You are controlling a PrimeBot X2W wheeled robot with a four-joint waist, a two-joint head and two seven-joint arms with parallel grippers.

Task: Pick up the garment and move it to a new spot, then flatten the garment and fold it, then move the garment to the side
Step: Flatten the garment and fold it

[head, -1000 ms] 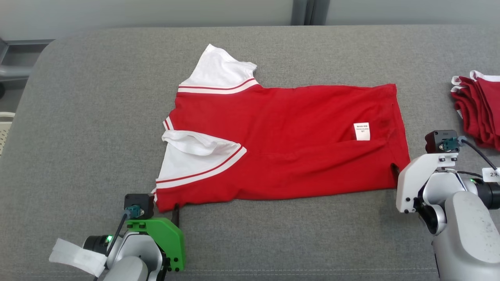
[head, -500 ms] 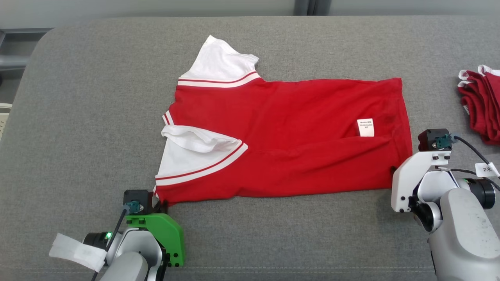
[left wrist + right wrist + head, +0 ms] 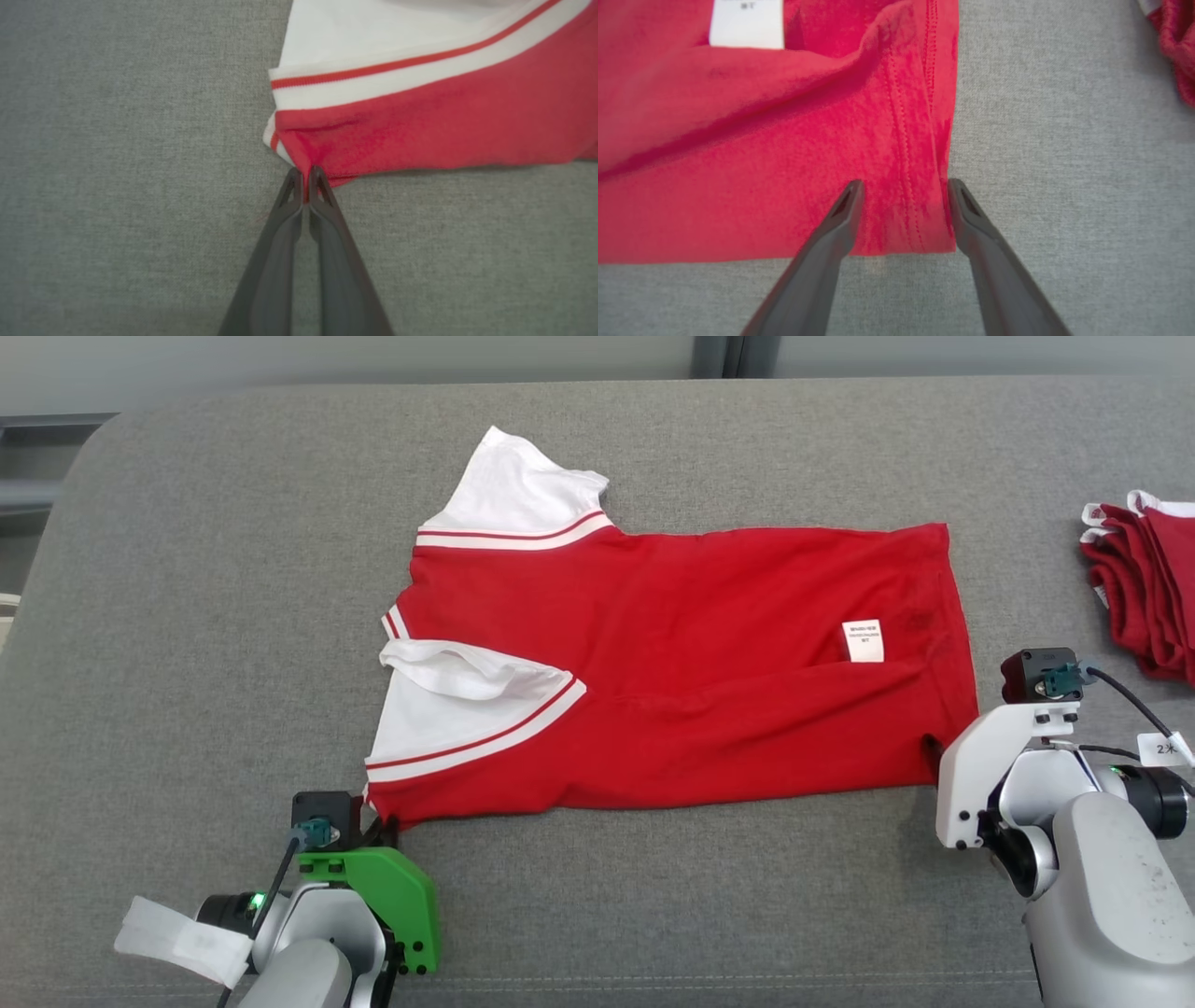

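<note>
A red garment (image 3: pixel 672 663) with white sleeves and a white label lies spread flat on the grey cushion (image 3: pixel 187 616), collar end to the left. My left gripper (image 3: pixel 385 821) is at its near left corner. In the left wrist view the left gripper (image 3: pixel 306 175) is shut, pinching the red corner of the garment (image 3: pixel 420 130). My right gripper (image 3: pixel 932 751) is at the near right hem corner. In the right wrist view the right gripper (image 3: pixel 906 186) is open, one finger resting on the garment (image 3: pixel 761 163) and the other just off the hem edge.
A pile of folded red garments (image 3: pixel 1144 597) lies at the cushion's right edge, also seen as the red pile (image 3: pixel 1176 46) in the right wrist view. Bare grey cushion stretches left of the garment and along the near side between my arms.
My left gripper stayed at the garment's near left corner and shut on it. The right gripper stays at the hem corner. The head camera shifted slightly.
</note>
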